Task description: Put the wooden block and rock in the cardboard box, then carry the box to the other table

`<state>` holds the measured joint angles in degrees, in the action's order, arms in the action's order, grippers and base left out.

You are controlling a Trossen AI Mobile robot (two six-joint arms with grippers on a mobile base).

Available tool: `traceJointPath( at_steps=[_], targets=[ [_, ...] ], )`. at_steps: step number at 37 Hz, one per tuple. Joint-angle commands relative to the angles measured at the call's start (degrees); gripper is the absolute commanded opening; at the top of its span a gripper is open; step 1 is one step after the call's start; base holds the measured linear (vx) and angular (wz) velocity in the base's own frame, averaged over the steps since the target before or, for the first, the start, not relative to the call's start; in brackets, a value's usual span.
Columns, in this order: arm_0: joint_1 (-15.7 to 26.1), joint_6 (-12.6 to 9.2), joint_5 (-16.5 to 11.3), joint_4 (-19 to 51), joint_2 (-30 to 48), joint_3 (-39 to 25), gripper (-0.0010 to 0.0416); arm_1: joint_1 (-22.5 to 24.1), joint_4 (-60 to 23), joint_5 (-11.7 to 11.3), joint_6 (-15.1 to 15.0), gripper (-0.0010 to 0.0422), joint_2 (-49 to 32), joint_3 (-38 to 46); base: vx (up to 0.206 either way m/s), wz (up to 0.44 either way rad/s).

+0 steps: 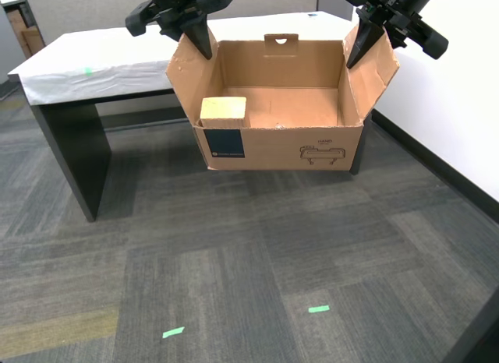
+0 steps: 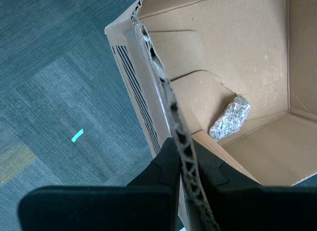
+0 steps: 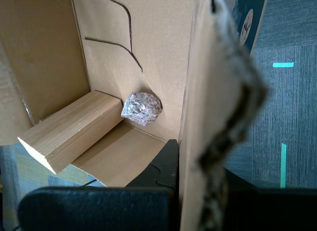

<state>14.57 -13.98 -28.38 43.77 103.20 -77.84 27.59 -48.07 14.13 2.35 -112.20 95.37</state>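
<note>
The cardboard box (image 1: 281, 145) hangs in the air above the carpet, held by its two side flaps. My first gripper (image 1: 204, 45) (image 3: 198, 176) is shut on the flap at the exterior view's left. My second gripper (image 1: 355, 55) (image 2: 185, 166) is shut on the flap at the exterior view's right. The wooden block (image 1: 223, 111) (image 3: 74, 132) lies inside, in the front corner next to the navy label. The rock (image 3: 141, 108) (image 2: 230, 118) lies right beside the block, touching the box wall. In the exterior view the rock is hidden. The other table (image 1: 101, 63), with a pale cover and a green tape mark, stands just behind the box.
A white wall (image 1: 452, 90) with a dark baseboard runs along the exterior view's right. The table's dark leg (image 1: 74, 156) stands at the exterior view's left. Green tape marks (image 1: 318, 308) lie on the grey carpet in front.
</note>
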Motion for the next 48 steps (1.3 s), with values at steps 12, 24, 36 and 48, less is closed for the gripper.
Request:
traceJointPath(
  at_steps=[12, 24, 36, 48],
  targets=[
    [0.15, -0.17, -1.53, -0.42, 0.02, -0.09, -0.0001, 0.28, -1.14, 1.77, -2.64, -0.0001, 0.02, 0.09, 0.079, 0.043],
    [0.15, -0.11, -1.55, -0.2, 0.02, -0.09, -0.0001, 0.68, -1.46, 1.79, -0.72, -0.0001, 0.02, 0.09, 0.077, 0.029],
    [0.09, 1.46, -1.55, -0.15, 0.02, -0.09, -0.0001, 0.92, -3.19, 3.23, 1.09, -0.0001, 0.02, 0.07, 0.064, -0.002],
    [0.09, 3.23, -1.55, 0.17, 0.02, -0.09, -0.0001, 3.15, -3.5, 3.23, 2.6, -0.0001, 0.02, -2.38, 0.076, -0.017]
  ],
)
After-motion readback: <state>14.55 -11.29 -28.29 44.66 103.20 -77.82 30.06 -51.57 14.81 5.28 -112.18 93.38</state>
